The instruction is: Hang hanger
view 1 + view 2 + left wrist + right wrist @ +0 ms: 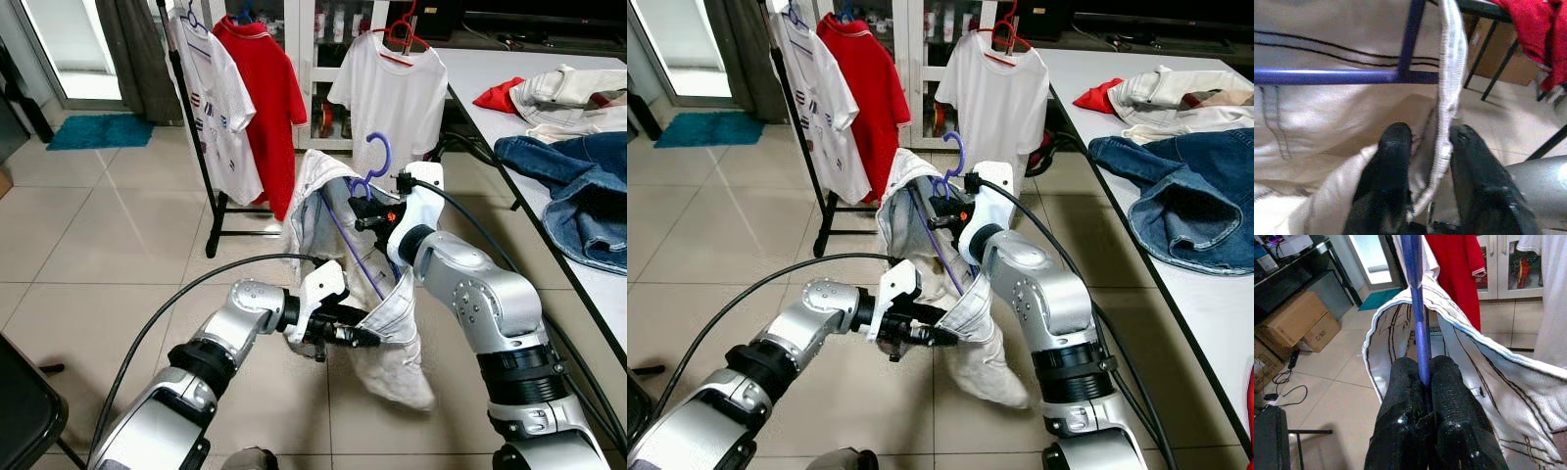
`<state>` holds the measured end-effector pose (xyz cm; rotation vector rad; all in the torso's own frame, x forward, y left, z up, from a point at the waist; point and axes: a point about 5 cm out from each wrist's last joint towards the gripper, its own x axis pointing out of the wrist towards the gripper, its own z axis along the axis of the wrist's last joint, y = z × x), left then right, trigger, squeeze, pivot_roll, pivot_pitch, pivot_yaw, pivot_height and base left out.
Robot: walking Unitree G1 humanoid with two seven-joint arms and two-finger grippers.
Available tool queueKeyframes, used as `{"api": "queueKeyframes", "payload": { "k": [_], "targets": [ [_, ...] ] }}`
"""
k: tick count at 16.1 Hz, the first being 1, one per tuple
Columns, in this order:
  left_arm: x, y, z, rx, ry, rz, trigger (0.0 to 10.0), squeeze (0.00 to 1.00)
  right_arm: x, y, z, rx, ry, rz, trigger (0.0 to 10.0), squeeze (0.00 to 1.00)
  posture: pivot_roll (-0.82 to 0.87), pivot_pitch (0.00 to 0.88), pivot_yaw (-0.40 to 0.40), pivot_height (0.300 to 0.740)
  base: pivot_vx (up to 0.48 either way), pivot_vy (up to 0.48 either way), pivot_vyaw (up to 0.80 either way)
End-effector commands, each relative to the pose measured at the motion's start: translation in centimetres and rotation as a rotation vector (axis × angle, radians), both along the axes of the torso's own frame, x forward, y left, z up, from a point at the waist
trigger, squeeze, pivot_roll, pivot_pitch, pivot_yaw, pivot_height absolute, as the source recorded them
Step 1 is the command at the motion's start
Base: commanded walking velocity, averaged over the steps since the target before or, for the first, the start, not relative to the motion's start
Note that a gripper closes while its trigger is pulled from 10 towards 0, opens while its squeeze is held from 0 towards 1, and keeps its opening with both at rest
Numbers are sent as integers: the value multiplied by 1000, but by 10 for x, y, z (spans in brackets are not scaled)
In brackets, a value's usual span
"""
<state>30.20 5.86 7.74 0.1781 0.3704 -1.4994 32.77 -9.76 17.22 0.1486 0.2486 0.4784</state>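
Observation:
A purple hanger [377, 162] sits inside a white garment [323, 211] with thin dark lines, held in the air over the tiled floor. My right gripper [1422, 374] is shut on the hanger's purple stem [1418, 308], just below the hook. Lower down, my left gripper [364, 336] is open around the garment's ribbed hem [1447, 112], with the hanger's bar [1327, 77] running across behind it. The garment's lower end [402, 377] droops above the floor. A black clothes rack [201, 147] stands behind, a little to the left.
The rack carries a white printed shirt [220, 108] and a red shirt [265, 88]; a white T-shirt on a red hanger [387, 93] hangs to their right. A white table [509, 127] on the right holds jeans [578, 186] and other clothes. Black cables trail across the floor.

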Motion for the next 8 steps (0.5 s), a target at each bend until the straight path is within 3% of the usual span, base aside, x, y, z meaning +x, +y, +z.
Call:
{"api": "queueKeyframes", "payload": {
  "k": [1,8],
  "targets": [
    [3,-1,2,11,-23,13,0,0,1,4,24,15,-84,25,10000,0,-72,52,33,740,0,0,0],
    [6,-2,4,-20,-25,34,0,0,1,3,23,-8,-89,29,10000,0,-76,49,34,740,0,0,0]
  ]
}}
